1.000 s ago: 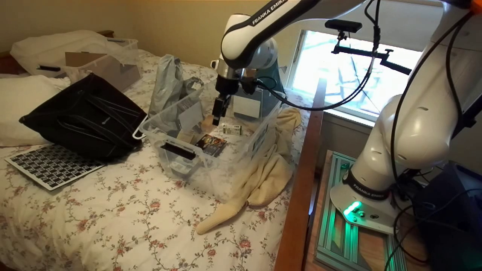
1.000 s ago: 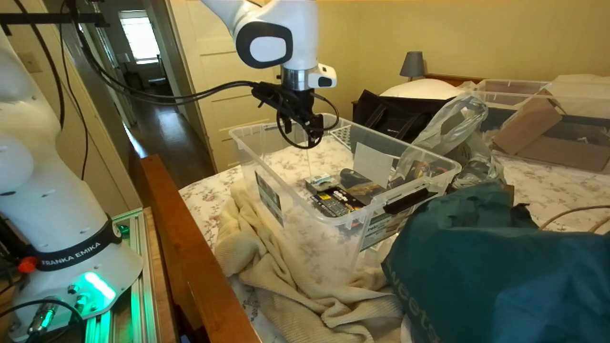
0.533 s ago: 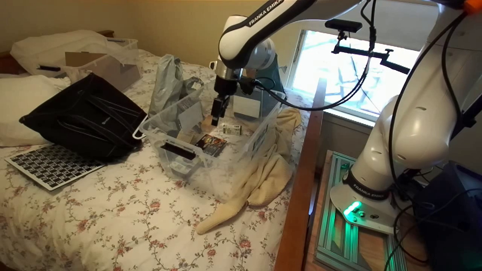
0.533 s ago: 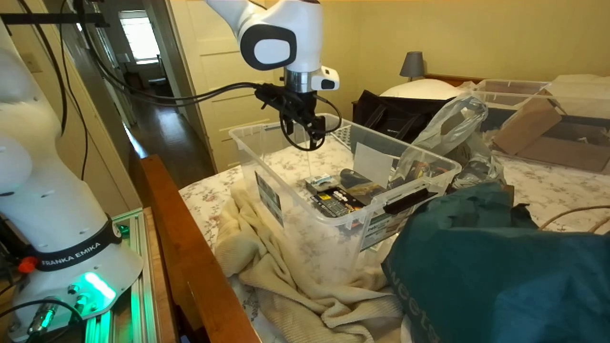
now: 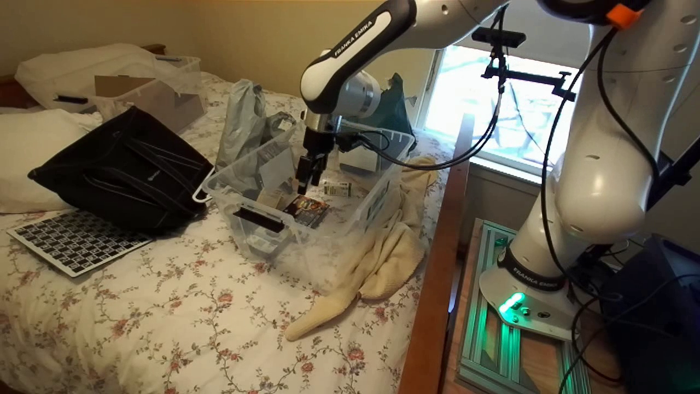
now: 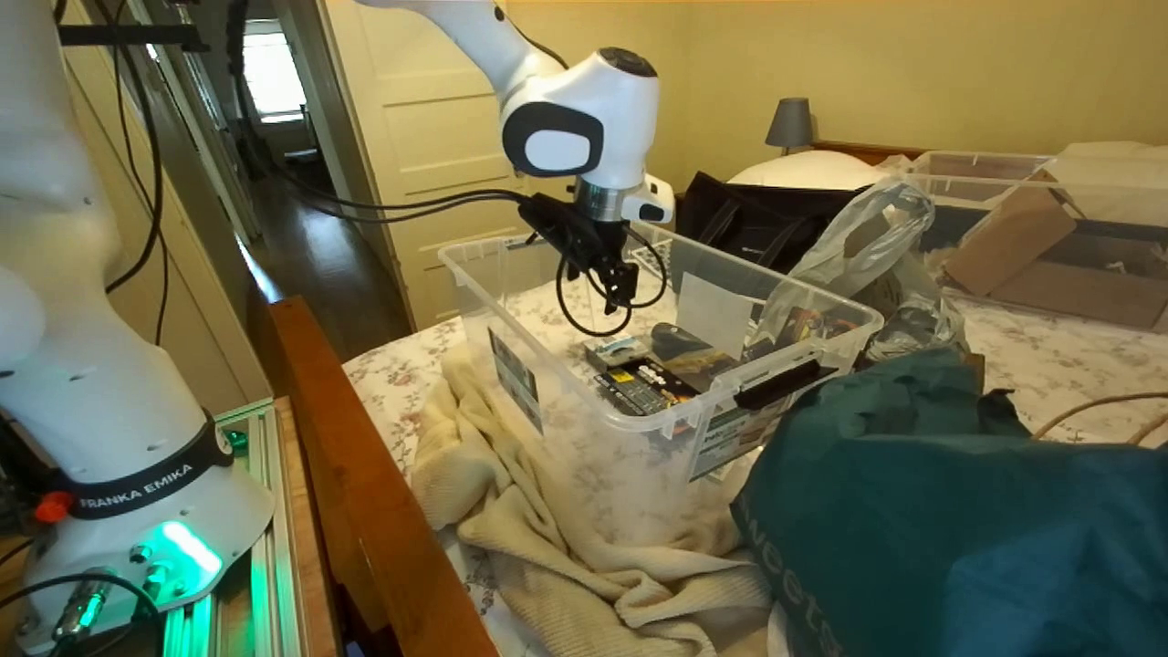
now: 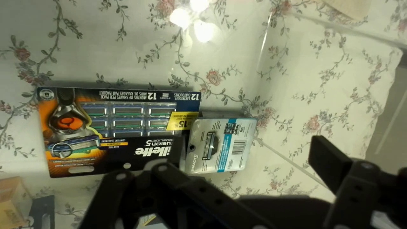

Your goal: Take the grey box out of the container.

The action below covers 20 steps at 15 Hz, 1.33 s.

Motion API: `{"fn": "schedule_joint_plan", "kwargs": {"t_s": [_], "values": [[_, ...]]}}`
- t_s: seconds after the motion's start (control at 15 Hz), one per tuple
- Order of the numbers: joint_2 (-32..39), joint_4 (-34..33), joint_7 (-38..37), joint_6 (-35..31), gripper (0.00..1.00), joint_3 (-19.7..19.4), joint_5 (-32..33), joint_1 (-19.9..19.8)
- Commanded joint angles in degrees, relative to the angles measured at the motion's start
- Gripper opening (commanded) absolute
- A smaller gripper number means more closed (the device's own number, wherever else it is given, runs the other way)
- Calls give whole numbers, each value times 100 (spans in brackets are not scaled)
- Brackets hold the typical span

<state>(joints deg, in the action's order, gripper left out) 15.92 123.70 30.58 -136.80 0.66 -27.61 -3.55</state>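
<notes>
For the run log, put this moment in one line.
gripper: open, empty, hovering | grey box: in container, ungrasped | razor pack: beside grey box | removal: not yet done

My arm (image 5: 607, 180): glossy white, rounded at every joint, black trim. I can read FRANKA EMIKA along a link (image 5: 353, 39) and again, in white, on the black band (image 6: 137, 485) round the base (image 6: 233, 516). Low on the base a light strip (image 6: 192, 547) glows green; high up I note an orange block (image 5: 623, 16) against black. Wrist joint (image 6: 630, 119): white, with a pale panel (image 6: 557, 152) framed in black, then a silver collar (image 6: 599, 203). My gripper (image 7: 249, 154) is black, its fingers (image 7: 329, 162) blocky, the linkages dotted with round grey pin heads (image 7: 120, 176). Black cables (image 5: 432, 166) curve off the wrist.
</notes>
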Motion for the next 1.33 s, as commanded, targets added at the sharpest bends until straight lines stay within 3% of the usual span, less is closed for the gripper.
{"fn": "schedule_joint_plan", "kwargs": {"t_s": [0.0, 0.47, 0.53, 0.87, 1.27], "values": [[707, -691, 170, 114, 100, 340, -392, -340], [1726, -1598, 147, 140, 100, 818, -622, -738], [1355, -1180, 7, -10, 100, 731, -377, -661], [1446, -1240, 6, -21, 100, 759, -364, -688], [2078, -1708, -208, -194, 100, 890, -497, -659]]}}
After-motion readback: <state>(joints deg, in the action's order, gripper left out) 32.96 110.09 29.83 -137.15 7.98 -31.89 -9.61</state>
